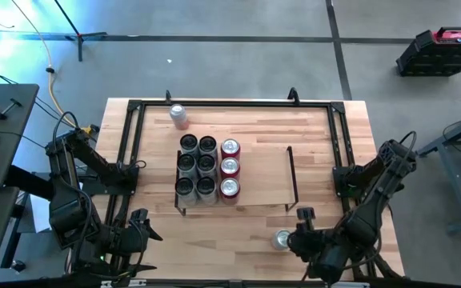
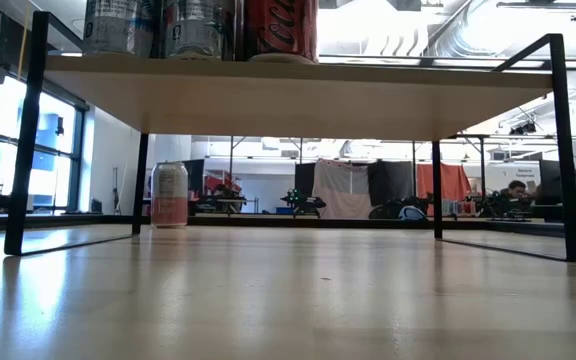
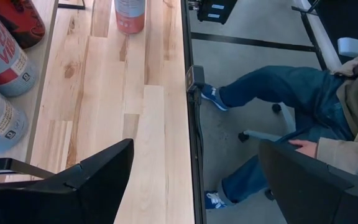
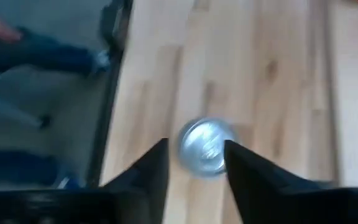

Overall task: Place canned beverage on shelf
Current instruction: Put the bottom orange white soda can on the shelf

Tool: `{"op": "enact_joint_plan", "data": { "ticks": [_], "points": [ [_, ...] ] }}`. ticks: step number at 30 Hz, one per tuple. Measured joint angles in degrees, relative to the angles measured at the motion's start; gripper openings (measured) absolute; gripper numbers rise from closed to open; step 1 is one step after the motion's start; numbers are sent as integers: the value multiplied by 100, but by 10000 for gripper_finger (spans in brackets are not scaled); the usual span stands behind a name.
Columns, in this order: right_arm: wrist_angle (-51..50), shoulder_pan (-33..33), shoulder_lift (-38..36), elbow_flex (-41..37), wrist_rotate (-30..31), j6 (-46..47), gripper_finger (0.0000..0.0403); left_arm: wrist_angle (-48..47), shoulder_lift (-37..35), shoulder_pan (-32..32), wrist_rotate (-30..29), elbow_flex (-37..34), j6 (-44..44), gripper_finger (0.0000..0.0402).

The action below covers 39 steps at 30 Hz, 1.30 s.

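Evidently, the can standing on the desk near its front edge is approached from above by the right end effector, whose fingers are spread without contact, so a firm pinch and lift are judged needed before the shelf beyond, already stocked at one end, is reached.

The shelf is packed on its left half with nine cans; its right half lies bare; black wire end frames fence both ends; a lone can stands near the table's far edge.
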Motion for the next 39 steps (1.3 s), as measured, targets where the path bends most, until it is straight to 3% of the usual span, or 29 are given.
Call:
{"op": "enact_joint_plan", "data": {
  "ticks": [4,8,14,20,27,39],
  "points": [
    [208,-31,-2,-235,224,181,234,-2,0,0,1,0,0,335],
    [320,-142,0,-539,-262,204,308,-2,0,0,2,0,0,335],
    [558,-435,2,-840,-550,-466,370,-1,0,0,1,-1,0,335],
    [1110,-587,2,-1377,-978,-1484,380,0,0,0,0,-2,0,335],
    [1134,-809,4,-1461,-1180,-2368,381,-2,0,0,1,0,0,335],
    [1678,-1016,4,-2028,-1662,-3048,379,0,0,0,0,0,0,335]
  ]
}}
